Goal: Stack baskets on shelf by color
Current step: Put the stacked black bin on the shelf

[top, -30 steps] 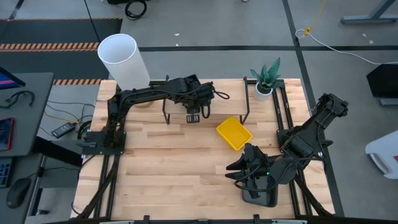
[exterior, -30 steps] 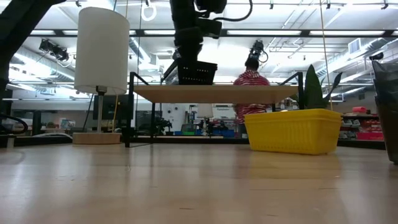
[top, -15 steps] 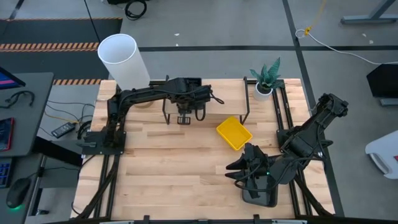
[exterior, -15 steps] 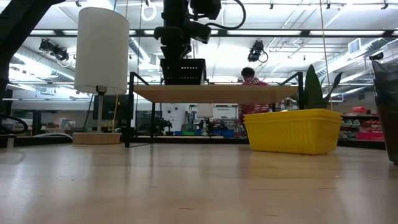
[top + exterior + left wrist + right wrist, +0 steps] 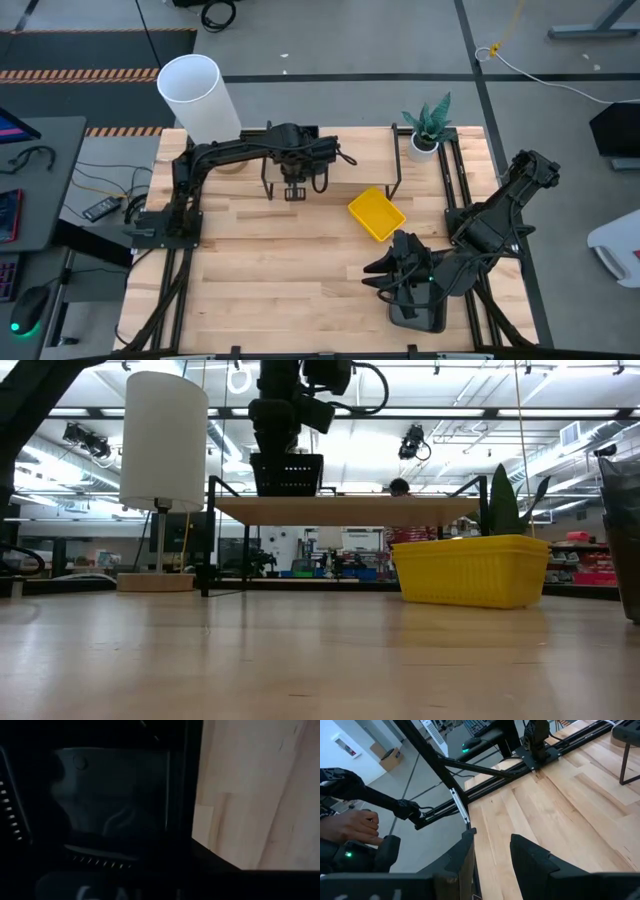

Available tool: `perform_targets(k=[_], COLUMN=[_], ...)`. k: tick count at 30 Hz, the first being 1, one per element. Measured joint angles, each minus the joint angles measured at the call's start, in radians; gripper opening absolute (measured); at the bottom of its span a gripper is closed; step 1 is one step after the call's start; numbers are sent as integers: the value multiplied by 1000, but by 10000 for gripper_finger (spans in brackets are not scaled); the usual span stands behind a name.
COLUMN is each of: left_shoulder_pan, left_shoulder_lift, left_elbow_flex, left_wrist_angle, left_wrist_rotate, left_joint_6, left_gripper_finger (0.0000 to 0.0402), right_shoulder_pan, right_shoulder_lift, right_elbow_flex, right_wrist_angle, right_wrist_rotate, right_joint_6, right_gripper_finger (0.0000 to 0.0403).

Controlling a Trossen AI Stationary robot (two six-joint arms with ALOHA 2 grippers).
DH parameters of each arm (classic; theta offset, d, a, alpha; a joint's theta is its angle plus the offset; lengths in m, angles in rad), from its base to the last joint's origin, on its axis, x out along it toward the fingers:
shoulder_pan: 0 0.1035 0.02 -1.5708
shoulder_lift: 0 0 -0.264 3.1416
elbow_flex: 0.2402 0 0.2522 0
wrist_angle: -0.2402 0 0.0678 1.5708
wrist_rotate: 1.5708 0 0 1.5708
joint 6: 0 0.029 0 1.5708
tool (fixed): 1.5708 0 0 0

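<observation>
My left gripper [image 5: 283, 445] reaches over the left part of the shelf [image 5: 400, 510] and is shut on a small black mesh basket [image 5: 288, 475]. In the high view the basket [image 5: 293, 192] shows just under the gripper [image 5: 293, 180]. One yellow basket [image 5: 377, 214] sits on its base on the table in front of the shelf. My right gripper [image 5: 492, 852] is open and hovers near the table's near right corner, beside a dark grey basket [image 5: 418, 318]. No other baskets show. My left gripper comes from above, pointing down, and holds the black basket at its top rim [image 5: 285, 457]. The gripper body hides the exact place of contact. The basket hangs level, its base right at the shelf's plank; whether it touches the plank I cannot tell.
A tall white cylinder lamp [image 5: 197, 95] stands at the far left corner, and a potted plant [image 5: 428, 128] at the shelf's right end. The shelf's black legs [image 5: 266, 182] stand on the table. A person's hand [image 5: 350, 826] shows beyond the table edge.
My left gripper has carried the black basket along the shelf toward the table's left. The basket was tilted a second ago and now hangs level over the plank. The gripper has closed on it.
</observation>
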Motion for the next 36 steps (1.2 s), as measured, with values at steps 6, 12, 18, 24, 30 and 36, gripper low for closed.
perform_targets(k=[6,12,18,24,30,36], left_shoulder_pan=[1,10,17,17,15,5], left_shoulder_lift=[0,0,0,0,0,0], left_elbow_flex=[0,0,0,0,0,0], left_wrist_angle=[-28,-44,-58,-81,-81,-81], left_wrist_rotate=[0,4,0,1,19,32], left_joint_6=[-21,-45,-50,-37,-41,5], left_gripper_finger=[29,36,25,35,34,27], right_shoulder_pan=[0,13,20,19,19,19], right_shoulder_lift=[0,0,0,0,0,0], right_elbow_flex=[0,0,0,0,0,0], right_wrist_angle=[0,0,1,2,4,15], right_wrist_rotate=[3,7,15,16,17,17], right_joint_6=[-2,5,6,7,6,6], right_gripper_finger=[132,132,132,132,132,132])
